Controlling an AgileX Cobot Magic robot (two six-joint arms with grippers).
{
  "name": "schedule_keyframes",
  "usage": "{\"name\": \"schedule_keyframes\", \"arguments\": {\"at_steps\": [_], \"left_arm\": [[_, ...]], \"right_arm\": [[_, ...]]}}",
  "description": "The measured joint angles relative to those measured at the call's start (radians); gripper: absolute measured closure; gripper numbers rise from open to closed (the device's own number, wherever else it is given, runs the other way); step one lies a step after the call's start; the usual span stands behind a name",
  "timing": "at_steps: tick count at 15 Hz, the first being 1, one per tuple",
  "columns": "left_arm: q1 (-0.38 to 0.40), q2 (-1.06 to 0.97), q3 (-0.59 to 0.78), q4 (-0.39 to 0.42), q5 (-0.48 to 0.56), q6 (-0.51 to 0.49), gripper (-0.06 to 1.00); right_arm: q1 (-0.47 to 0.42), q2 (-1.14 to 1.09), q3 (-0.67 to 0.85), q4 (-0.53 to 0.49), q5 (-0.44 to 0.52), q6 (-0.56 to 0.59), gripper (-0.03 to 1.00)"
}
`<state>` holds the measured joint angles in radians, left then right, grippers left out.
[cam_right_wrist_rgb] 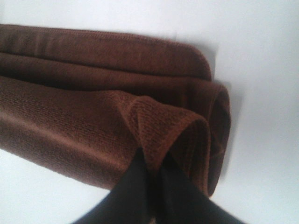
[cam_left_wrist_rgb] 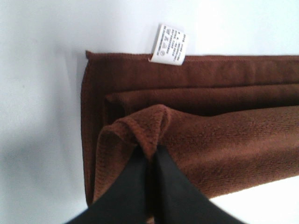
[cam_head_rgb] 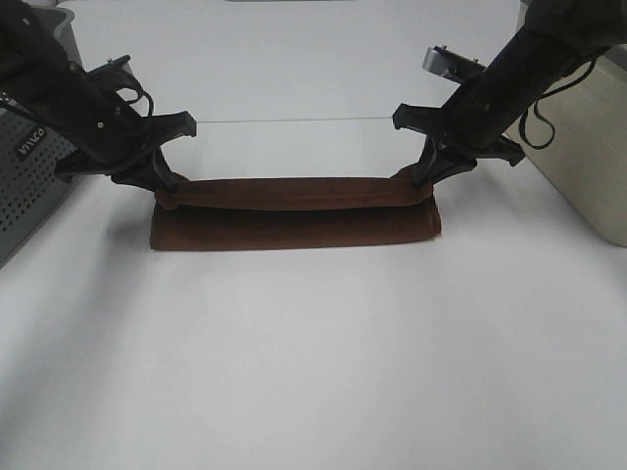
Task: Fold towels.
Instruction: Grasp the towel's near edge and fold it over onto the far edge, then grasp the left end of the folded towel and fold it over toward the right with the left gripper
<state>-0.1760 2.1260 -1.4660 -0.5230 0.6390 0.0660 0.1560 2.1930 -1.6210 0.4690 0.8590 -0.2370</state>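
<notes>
The dark reddish-brown towel (cam_head_rgb: 294,217) lies folded into a long narrow strip across the middle of the white table. My left gripper (cam_head_rgb: 164,193) is shut on the towel's far left corner, seen pinched in the left wrist view (cam_left_wrist_rgb: 150,150). My right gripper (cam_head_rgb: 421,182) is shut on its far right corner, seen in the right wrist view (cam_right_wrist_rgb: 152,161). Both hold the far layer slightly raised over the lower layers. The white tag (cam_left_wrist_rgb: 169,45) sticks out from the towel's (cam_left_wrist_rgb: 224,140) edge. The towel (cam_right_wrist_rgb: 70,116) shows stacked folds in the right wrist view.
A grey perforated box (cam_head_rgb: 24,186) stands at the left edge. A beige case (cam_head_rgb: 588,157) stands at the right edge. White tabletop (cam_head_rgb: 313,372) stretches in front of the towel.
</notes>
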Motion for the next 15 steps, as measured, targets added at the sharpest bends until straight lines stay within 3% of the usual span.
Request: {"name": "schedule_keyframes", "arguments": {"at_steps": [3, 5, 7, 8, 10, 15], "left_arm": [[0.0, 0.096, -0.054, 0.0, -0.038, 0.0, 0.93], [0.0, 0.118, -0.059, 0.0, -0.049, 0.0, 0.82], [0.0, 0.114, -0.061, 0.001, -0.055, 0.0, 0.5], [0.001, 0.106, -0.064, 0.004, -0.058, 0.0, 0.25], [0.003, 0.105, -0.064, 0.009, -0.058, 0.0, 0.15], [0.003, 0.135, -0.064, -0.009, -0.052, 0.0, 0.15]], "right_arm": [[0.0, 0.079, -0.03, 0.001, -0.051, 0.0, 0.93], [0.0, 0.095, -0.03, 0.002, -0.056, 0.0, 0.67], [0.0, 0.097, -0.036, 0.003, -0.049, 0.0, 0.32], [-0.001, 0.094, -0.041, -0.001, -0.023, 0.0, 0.19], [-0.001, 0.073, -0.041, -0.021, -0.004, 0.0, 0.15], [-0.001, 0.031, -0.042, -0.041, -0.003, 0.0, 0.14]]}}
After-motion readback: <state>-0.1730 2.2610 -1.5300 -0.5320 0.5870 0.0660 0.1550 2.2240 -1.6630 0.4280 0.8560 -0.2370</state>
